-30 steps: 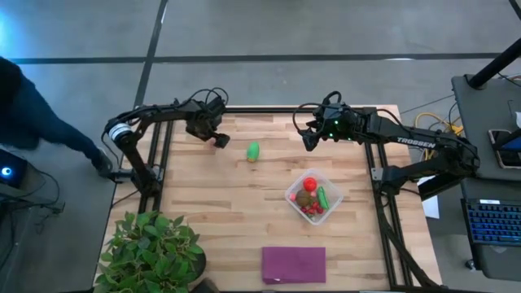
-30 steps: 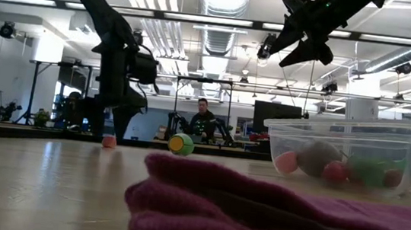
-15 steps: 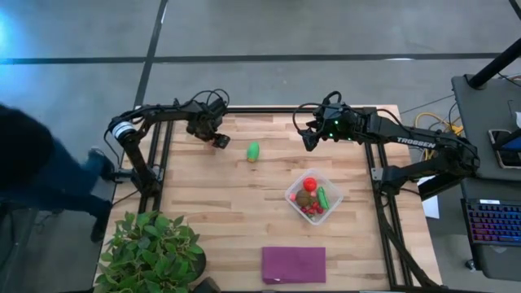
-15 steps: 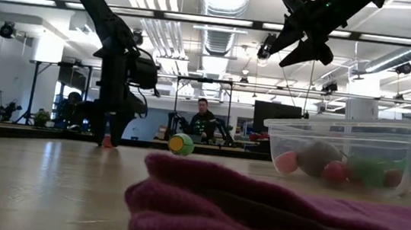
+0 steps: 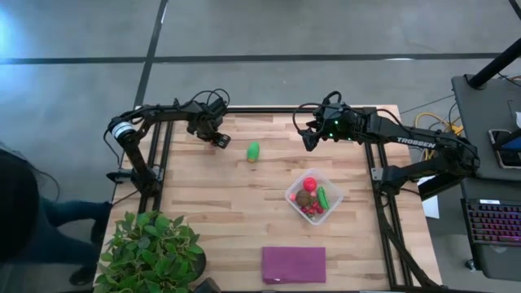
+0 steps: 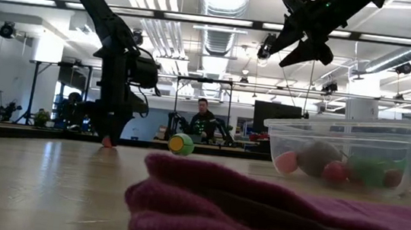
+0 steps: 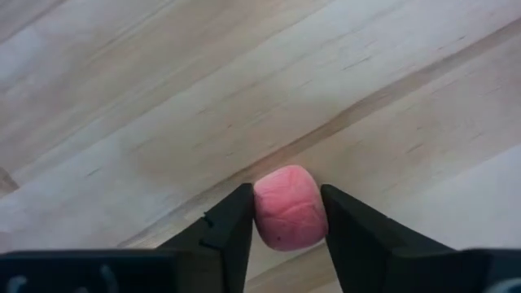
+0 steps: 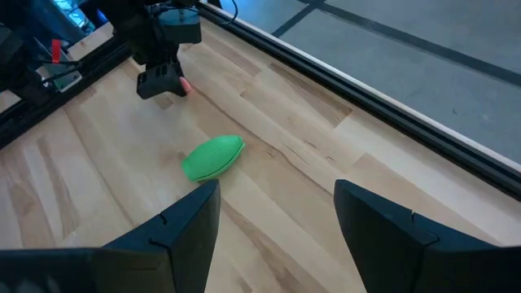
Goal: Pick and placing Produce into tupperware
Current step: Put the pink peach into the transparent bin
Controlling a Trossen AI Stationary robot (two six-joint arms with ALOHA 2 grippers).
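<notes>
Your pink berry [image 7: 291, 207] sits on the wooden counter [image 5: 244, 212] near its far left corner, right between the two fingers [image 7: 230, 225] of the left gripper [image 5: 218, 139]. In the left wrist view the fingers flank the berry closely on either side, almost or just touching it; you cannot tell whether they are actually pressing on it. In the low view the left gripper [image 6: 110, 137] reaches down to the counter top, with the berry showing as a small pink spot at its tip.

Just beside that, toward the middle of the counter, lies a green oval piece [image 5: 253, 150], resting on the wood and apart from both grippers. In the right wrist view it [image 8: 213, 156] lies between the right arm's fingers and the left gripper [image 8: 162, 80] farther off.

The clear container [image 5: 327, 213] stands on the right half of the counter, well apart from the berry. It already holds a red ball [image 5: 310, 184], a brown oval [image 5: 304, 198], a green piece [image 5: 323, 197] and some small red berries [image 5: 311, 210].

Your right gripper [image 5: 309, 140] hangs above the counter's far edge, raised well off the surface, fingers spread and holding nothing.

A purple cloth [image 5: 293, 264] lies at the near edge, and a leafy potted plant [image 5: 151, 251] stands at the near left corner.
</notes>
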